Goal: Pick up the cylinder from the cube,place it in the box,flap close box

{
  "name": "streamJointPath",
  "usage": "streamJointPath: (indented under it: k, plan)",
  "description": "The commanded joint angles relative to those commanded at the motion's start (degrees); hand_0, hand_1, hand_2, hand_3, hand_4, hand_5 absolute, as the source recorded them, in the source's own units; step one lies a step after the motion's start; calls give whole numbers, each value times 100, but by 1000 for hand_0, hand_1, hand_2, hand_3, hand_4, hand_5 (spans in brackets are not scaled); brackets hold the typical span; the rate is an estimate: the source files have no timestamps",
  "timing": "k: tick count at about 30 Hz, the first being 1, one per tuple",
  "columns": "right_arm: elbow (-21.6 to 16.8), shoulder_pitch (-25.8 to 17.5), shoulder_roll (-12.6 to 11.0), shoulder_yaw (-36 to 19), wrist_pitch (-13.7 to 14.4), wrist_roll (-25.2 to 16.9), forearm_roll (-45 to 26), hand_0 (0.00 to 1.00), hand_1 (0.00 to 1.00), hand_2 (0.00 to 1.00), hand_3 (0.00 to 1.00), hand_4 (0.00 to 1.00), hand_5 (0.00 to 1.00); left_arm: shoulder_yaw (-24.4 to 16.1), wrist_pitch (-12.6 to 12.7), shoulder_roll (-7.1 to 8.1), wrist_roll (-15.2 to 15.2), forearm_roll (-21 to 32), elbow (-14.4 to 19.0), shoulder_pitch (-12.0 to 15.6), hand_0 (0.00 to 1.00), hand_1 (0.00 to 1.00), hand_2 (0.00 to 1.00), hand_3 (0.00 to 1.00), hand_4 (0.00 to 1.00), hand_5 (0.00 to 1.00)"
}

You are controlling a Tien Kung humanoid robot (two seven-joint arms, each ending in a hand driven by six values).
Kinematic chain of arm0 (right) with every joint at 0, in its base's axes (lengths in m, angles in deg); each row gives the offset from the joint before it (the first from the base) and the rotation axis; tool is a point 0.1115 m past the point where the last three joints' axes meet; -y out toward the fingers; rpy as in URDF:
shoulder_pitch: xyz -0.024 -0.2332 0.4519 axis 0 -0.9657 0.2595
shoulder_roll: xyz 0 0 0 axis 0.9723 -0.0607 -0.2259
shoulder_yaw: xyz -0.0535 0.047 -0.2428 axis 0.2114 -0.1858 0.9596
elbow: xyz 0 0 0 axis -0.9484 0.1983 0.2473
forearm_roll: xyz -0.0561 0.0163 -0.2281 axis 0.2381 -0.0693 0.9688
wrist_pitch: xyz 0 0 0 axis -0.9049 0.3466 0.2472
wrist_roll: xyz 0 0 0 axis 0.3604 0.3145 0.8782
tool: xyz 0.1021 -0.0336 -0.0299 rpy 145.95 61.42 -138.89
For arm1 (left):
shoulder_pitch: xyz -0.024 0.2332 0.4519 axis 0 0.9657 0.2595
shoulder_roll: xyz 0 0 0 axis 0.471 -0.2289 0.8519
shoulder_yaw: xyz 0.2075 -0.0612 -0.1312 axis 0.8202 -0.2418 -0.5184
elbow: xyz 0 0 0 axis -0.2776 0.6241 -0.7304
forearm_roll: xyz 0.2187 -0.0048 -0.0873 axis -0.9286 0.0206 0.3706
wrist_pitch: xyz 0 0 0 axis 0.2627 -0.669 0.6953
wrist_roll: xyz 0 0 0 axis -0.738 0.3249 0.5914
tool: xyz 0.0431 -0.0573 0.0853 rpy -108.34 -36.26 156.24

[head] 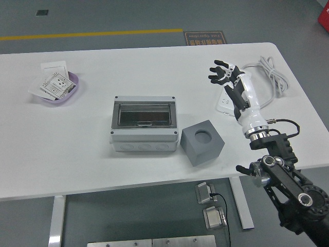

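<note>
The grey box (144, 125) sits mid-table with its dark clear flap lying shut over the top. Right beside it stands the grey cube (202, 141), its round socket on top holding nothing. No cylinder shows anywhere; through the flap only a dark interior can be made out. My right hand (224, 75) is raised over the right part of the table, well clear of cube and box, fingers spread and holding nothing. The left arm is out of the picture.
A white power strip (226, 102) with its coiled cable (270, 76) lies under and behind my right hand. At the far left a purple dish (72, 88) holds white packets with printed labels. No person is in view.
</note>
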Motion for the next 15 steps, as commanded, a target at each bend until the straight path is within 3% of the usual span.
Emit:
streamJointPath:
  k: [3,10,11,15]
  plan:
    - [90,212,259,345,97,-99,-269,668,631,673,696,863,658,13,-5,12,3,-1,0,-7,937,960,943,973,985,851]
    - [808,759,756,1231,243,-287,-686,681,638,671,681,826,635,34,-8,50,17,9,0,9,936,959,943,973,985,851]
    - [912,817,756,1326,237,-319,-738,698,642,675,678,794,592,36,-9,50,20,9,0,10,936,960,942,972,984,850]
    - [1322,1002,756,1573,264,-410,-847,698,642,675,678,794,592,53,-14,48,25,17,0,3,936,960,942,972,984,850]
